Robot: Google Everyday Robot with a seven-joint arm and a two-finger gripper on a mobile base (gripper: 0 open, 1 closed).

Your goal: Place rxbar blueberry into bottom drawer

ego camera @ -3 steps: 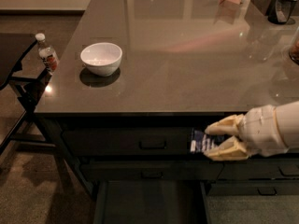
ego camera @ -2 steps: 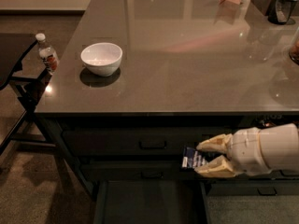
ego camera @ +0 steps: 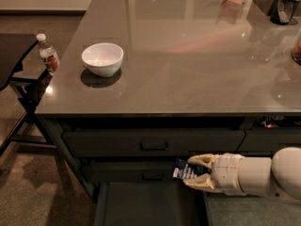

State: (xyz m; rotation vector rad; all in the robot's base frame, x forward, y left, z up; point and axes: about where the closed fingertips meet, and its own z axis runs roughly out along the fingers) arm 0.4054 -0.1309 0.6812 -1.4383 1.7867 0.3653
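Observation:
My gripper (ego camera: 193, 172) reaches in from the right, below the counter's front edge, in front of the middle drawer. Its fingers are shut on the rxbar blueberry (ego camera: 184, 169), a small dark navy bar with white print that sticks out to the left of the fingertips. The bottom drawer (ego camera: 146, 206) is pulled out below, wide and dark grey-green with a plain flat floor. The bar hangs just above the drawer's back right part.
A white bowl (ego camera: 102, 58) sits on the grey countertop (ego camera: 188, 55) at the left. A water bottle (ego camera: 48, 54) stands on a dark side table (ego camera: 14, 51) to the left. Two closed drawers with dark handles (ego camera: 154, 145) are above the open one. Dark objects (ego camera: 282, 6) stand at the counter's far right.
My gripper has moved down and to the left with the bar, from beside the upper drawer front to just above the open bottom drawer.

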